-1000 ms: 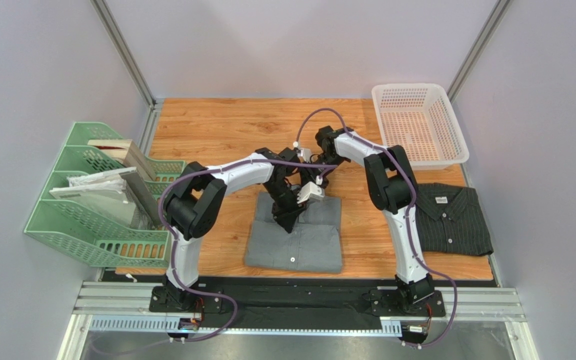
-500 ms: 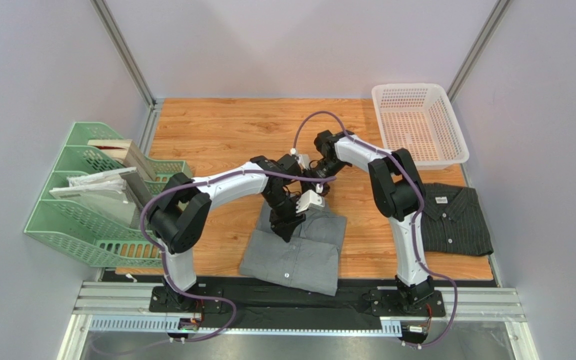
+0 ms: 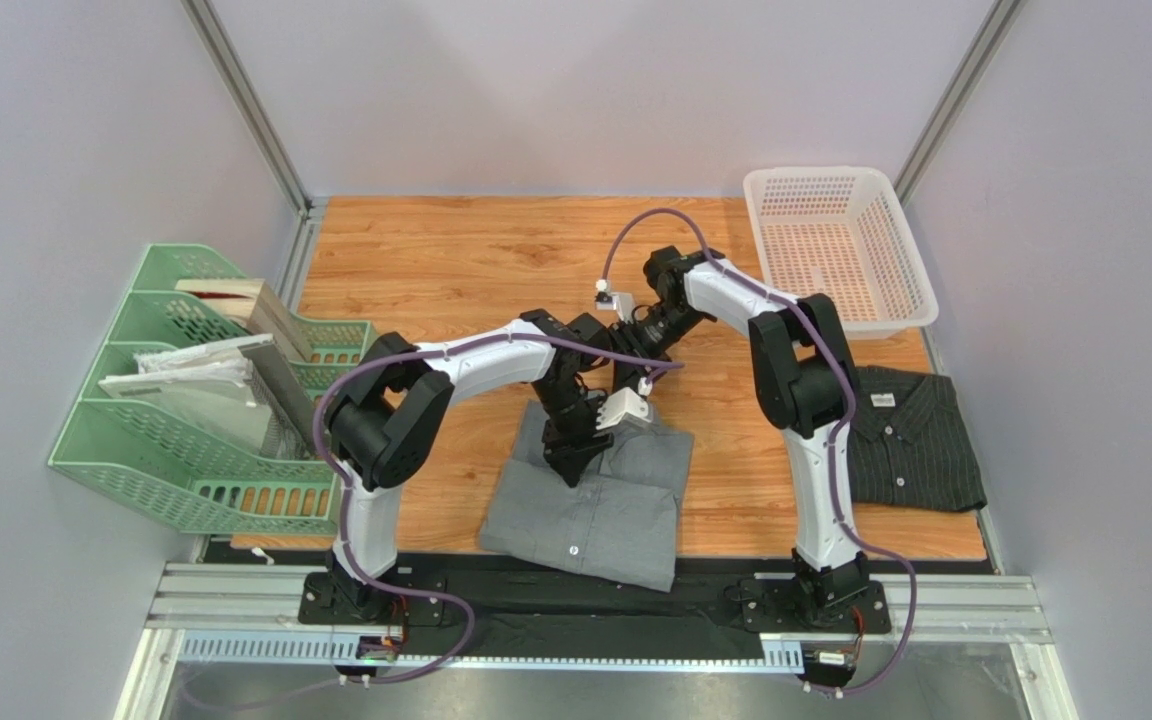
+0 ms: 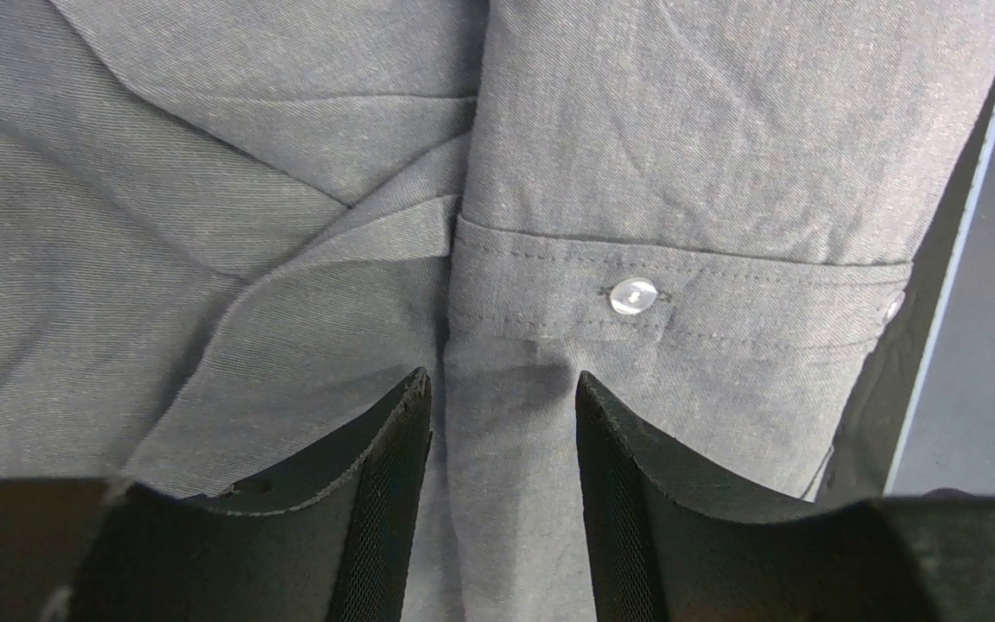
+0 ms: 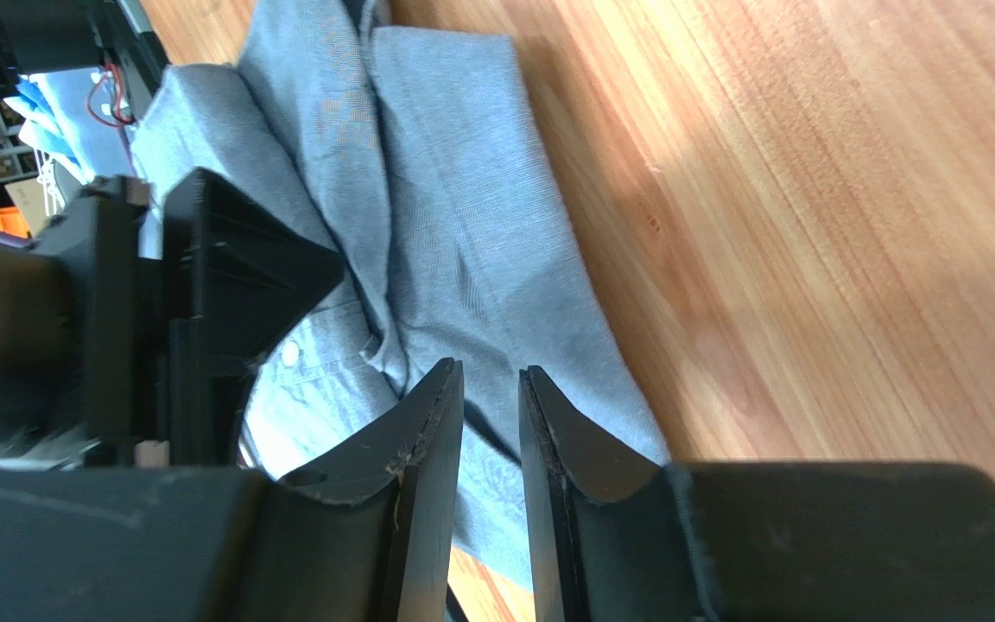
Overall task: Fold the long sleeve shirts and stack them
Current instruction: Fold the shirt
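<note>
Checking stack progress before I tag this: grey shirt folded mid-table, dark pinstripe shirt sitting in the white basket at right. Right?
Not quite. The dark pinstripe shirt lies folded on the table just in front of the white basket, not in it; the basket holds nothing. The top view shows this. The grey shirt is folded mid-table, as you say.

The grey shirt (image 3: 585,510) has turned, and its near edge now lies more to the left. The left gripper (image 4: 503,395) seems slightly wider.
</note>
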Available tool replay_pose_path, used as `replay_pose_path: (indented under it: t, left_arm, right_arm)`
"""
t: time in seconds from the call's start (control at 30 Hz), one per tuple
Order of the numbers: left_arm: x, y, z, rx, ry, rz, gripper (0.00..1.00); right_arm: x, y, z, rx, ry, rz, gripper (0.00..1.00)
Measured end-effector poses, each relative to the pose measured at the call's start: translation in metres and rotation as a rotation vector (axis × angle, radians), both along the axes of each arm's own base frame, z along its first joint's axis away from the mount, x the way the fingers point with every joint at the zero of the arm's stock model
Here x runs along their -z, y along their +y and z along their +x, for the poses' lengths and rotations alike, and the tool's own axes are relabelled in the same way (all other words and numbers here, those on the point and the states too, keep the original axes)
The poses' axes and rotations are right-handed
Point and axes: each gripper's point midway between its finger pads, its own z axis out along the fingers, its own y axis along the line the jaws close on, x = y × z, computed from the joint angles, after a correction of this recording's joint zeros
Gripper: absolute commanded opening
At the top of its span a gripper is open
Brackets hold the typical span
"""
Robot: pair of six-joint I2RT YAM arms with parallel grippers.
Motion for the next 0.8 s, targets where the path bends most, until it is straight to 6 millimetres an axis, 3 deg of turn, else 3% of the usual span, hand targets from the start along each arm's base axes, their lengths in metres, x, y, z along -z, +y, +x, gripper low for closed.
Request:
replay_pose_path:
  t: [0.2,0.33,0.47,0.8]
  left_arm:
    - [0.001,0.006,-0.003,0.011,0.003,0.023,0.42]
    - [0.002,0.007,-0.003,0.011,0.003,0.029,0.17]
    - [0.002,0.007,-0.003,0.01,0.003,0.029,0.01]
    - [-0.008,0.007,-0.007,0.01,0.015,0.016,0.0]
  right_arm:
    - [0.02,-0.003,-0.003,-0.004,0.037,-0.037,0.27]
    - [0.026,-0.005,-0.004,-0.006,0.043,-0.053,0.27]
    - [0.027,-0.006,-0.004,-0.008,0.039,-0.056,0.26]
    - [0.028,-0.005,-0.005,-0.017,0.034,-0.06,0.26]
